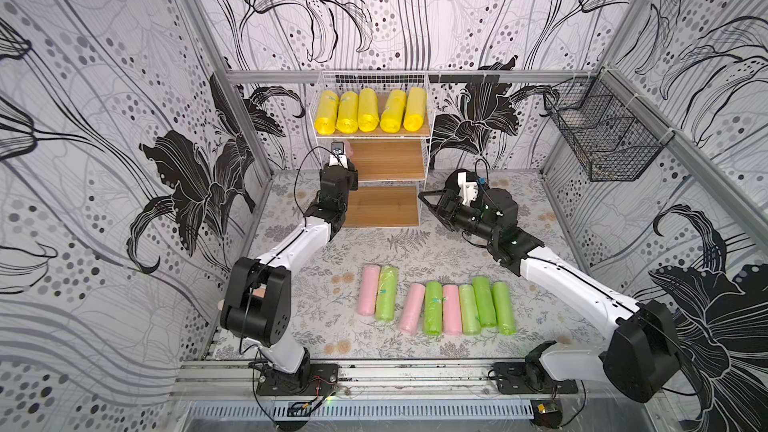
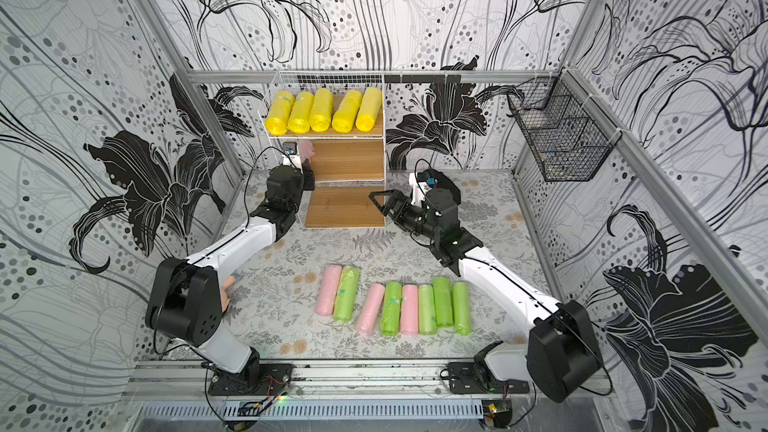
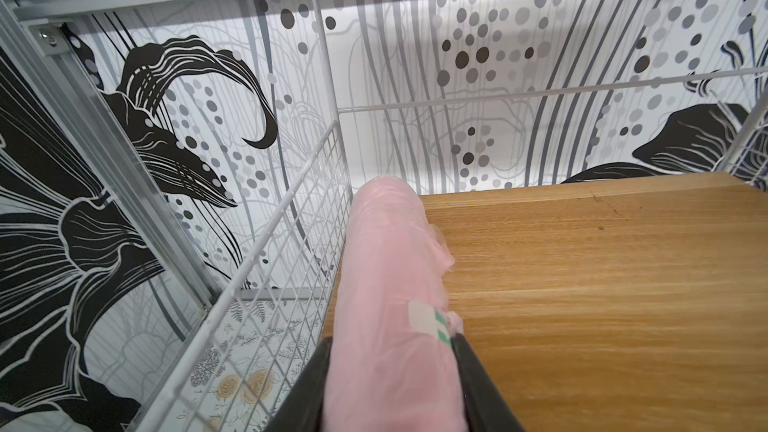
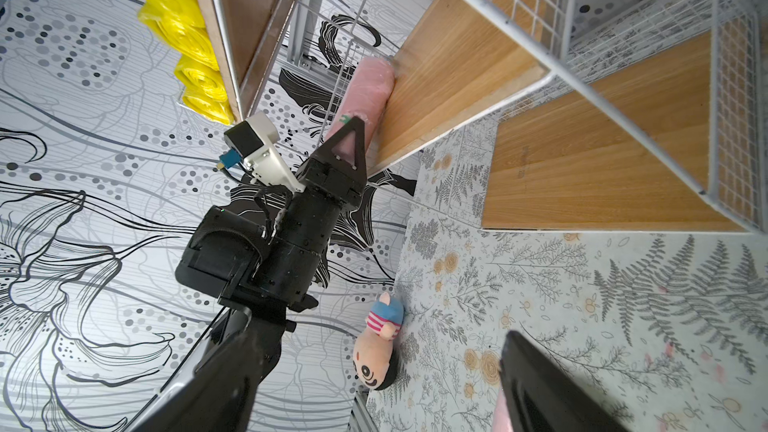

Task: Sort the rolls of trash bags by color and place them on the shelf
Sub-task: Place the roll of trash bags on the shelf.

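Gripping pink roll (image 3: 386, 284) on shelf (image 1: 390, 160) mid board, left hand (image 3: 390, 338); top: 5 yellow rolls (image 1: 368, 112); right hand (image 1: 426, 201) prob. open.

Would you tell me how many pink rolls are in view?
4. Three lie on the table among green rolls; the fourth is on the shelf's middle board, in the left gripper.

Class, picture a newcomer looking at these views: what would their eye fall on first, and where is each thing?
Five yellow rolls glow on the top board of the shelf. The left tool grips a pink roll at the middle board's left edge, beside the wire side. Eight pink and green rolls lie mixed in a row on the floral table.
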`<action>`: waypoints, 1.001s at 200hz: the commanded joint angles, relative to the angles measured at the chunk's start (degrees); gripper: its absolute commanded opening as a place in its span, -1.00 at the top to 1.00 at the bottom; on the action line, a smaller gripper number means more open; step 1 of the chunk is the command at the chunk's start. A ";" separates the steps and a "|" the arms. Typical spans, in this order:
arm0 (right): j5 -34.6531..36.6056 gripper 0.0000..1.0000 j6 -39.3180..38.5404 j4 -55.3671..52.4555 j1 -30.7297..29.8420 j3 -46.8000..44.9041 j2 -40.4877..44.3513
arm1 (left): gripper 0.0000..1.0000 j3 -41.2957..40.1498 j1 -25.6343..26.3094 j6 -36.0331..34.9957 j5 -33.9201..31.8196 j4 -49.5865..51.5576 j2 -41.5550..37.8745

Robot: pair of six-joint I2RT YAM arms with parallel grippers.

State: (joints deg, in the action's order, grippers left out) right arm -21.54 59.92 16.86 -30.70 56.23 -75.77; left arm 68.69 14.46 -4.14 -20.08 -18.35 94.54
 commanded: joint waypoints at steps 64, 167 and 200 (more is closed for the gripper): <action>0.89 -0.83 -1.47 -0.87 0.42 -0.60 1.40 | -0.59 -2.41 -0.34 5.62 2.19 2.44 -5.91; 4.74 -0.76 -15.61 -22.55 -0.99 4.15 0.84 | -0.60 -14.84 -0.31 27.97 18.06 22.71 -29.36; 5.81 -0.70 -23.04 -33.33 -7.44 8.54 -4.69 | -0.55 -22.75 0.38 35.27 25.91 30.20 -35.09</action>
State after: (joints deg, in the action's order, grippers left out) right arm -17.54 45.21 -5.19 -33.63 60.77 -76.82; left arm 51.37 14.48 22.72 -1.98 2.81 61.78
